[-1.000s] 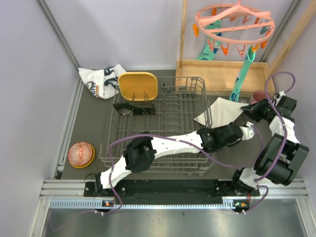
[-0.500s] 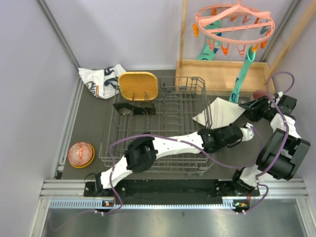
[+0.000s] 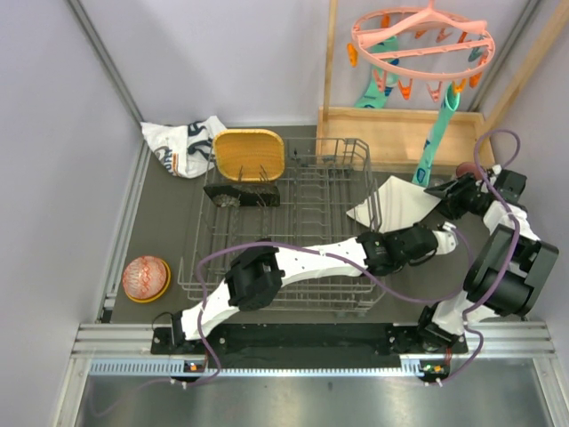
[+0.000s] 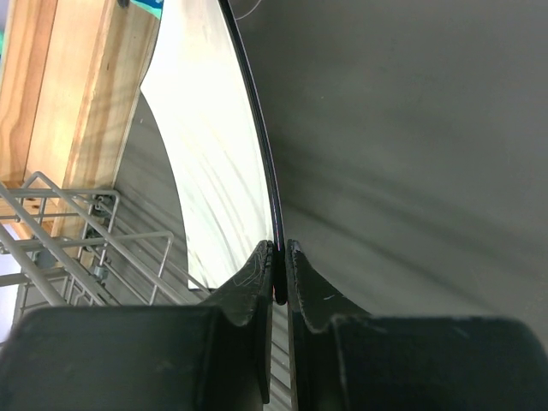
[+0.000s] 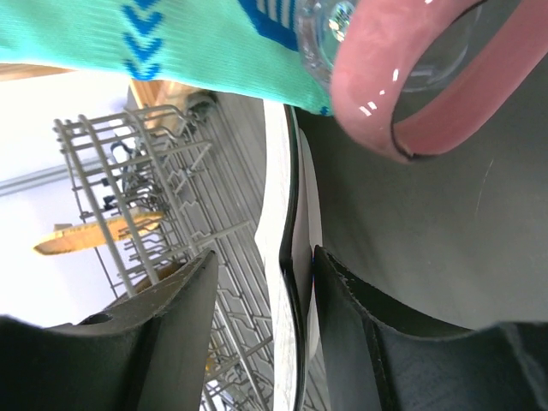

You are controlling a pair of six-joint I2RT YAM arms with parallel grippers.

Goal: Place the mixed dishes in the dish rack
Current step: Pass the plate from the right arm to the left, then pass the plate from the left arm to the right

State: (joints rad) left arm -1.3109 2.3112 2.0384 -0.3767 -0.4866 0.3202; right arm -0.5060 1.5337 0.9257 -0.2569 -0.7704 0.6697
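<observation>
Pinching the pale plate (image 3: 400,203) by its thin dark rim, the left gripper (image 4: 278,250) is reaching across the dish rack (image 3: 311,200). The plate is tilting just right of the rack, its left corner overlapping the rack's right wall. The right gripper (image 5: 264,255) is keeping its fingers (image 5: 171,325) spread either side of the plate's far edge; contact is hard to tell. Bare tabletop (image 3: 164,222) is showing under the plate in both wrist views. The pink cup (image 5: 428,94) is crowding the small clear glass (image 5: 325,26), mostly cut off, beside a teal sock (image 5: 171,43). The yellow plate (image 3: 249,154) and black floral plate (image 3: 242,195) are standing at the rack's far left corner.
</observation>
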